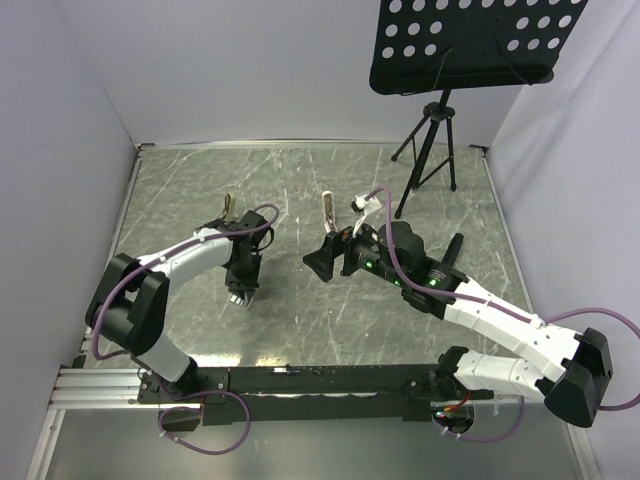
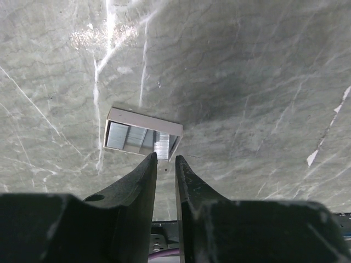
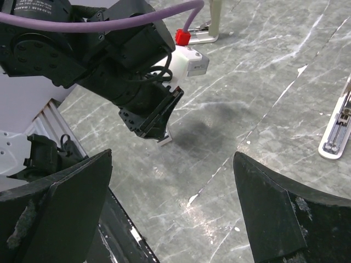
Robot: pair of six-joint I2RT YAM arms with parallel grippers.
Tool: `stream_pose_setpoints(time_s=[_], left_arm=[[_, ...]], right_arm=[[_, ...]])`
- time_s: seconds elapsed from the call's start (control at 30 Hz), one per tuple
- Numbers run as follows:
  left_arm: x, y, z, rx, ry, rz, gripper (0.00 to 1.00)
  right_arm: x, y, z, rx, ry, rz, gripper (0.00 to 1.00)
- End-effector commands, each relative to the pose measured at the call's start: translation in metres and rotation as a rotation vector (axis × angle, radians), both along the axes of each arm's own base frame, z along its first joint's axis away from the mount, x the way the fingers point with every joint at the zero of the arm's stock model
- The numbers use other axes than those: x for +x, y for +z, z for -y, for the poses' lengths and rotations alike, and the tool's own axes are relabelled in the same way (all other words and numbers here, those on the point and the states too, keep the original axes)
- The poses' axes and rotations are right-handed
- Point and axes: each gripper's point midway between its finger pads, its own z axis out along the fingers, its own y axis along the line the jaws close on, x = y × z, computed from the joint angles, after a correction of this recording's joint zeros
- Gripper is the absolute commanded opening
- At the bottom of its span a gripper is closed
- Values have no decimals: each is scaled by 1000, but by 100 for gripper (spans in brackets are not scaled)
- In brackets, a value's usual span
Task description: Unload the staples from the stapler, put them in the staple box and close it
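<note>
The stapler (image 1: 328, 208) is a slim white bar far of my right gripper (image 1: 320, 262). In the right wrist view the stapler (image 3: 335, 130) lies opened at the right edge, its metal channel facing up. My right gripper (image 3: 173, 154) hangs wide open over bare table, holding nothing. My left gripper (image 1: 243, 290) points down at a small open box (image 2: 143, 120) with silvery staples (image 2: 163, 143) in it. Its fingertips (image 2: 150, 160) stand a narrow gap apart at the box's near edge, and nothing shows between them at my left gripper (image 2: 165, 158).
A second slim white piece (image 1: 225, 212) stands far of the left arm, seen as (image 3: 213, 24). A black tripod (image 1: 430, 150) with a perforated tray (image 1: 470, 40) stands at the back right. A metal rail (image 1: 300, 380) runs along the near edge. White walls close in three sides.
</note>
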Motion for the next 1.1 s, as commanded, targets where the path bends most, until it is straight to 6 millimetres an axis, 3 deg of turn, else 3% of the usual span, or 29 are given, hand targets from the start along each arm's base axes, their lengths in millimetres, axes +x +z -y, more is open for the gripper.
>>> stream_pose_setpoints(time_s=[0.0, 0.3, 0.63, 1.07], left_arm=[[9, 4, 1, 18, -23, 18, 25], [15, 13, 0, 25, -10, 70, 26], [3, 15, 9, -36, 23, 27, 24], [-7, 0, -3, 34, 62, -23, 18]], right_arm=[[-1, 12, 4, 15, -7, 34, 98], [-2, 9, 2, 16, -3, 22, 98], [-3, 10, 2, 23, 1, 18, 98], [-5, 8, -2, 25, 26, 6, 99]])
